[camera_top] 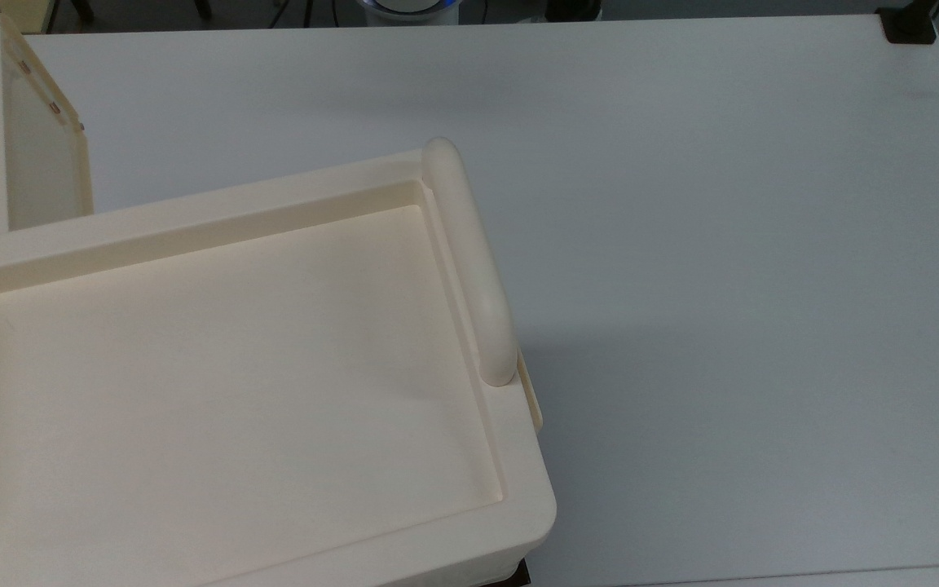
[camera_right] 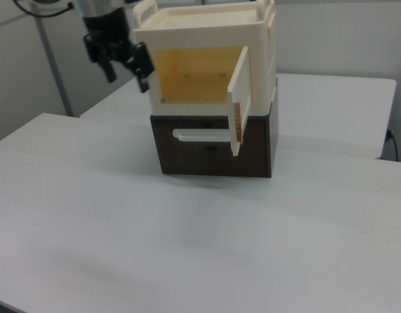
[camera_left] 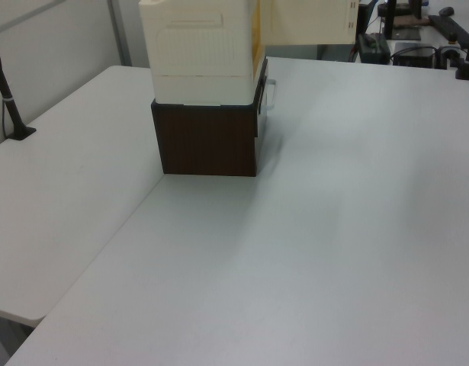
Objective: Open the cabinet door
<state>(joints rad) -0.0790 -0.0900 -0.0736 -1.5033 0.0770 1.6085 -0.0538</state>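
Cabinet door (camera_right: 238,88) swung wide open, hinged at right view's right side of cabinet (camera_right: 207,59), yellow inside showing. Job looks done. Gripper (camera_right: 125,68) hangs off cabinet's left in right view, fingers spread apart, holding nothing. Good next move: back away slow, don't bump door. Arm above gripper cut off. Brown base (camera_right: 213,147) under cabinet; top view cuts off most of cabinet.

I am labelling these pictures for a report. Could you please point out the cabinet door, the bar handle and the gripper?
cabinet door (camera_right: 238,84), right view, on its swung-open panel.
bar handle (camera_top: 469,261), top view, middle of the rounded bar.
gripper (camera_right: 126,73), right view, between its two dark fingertips.
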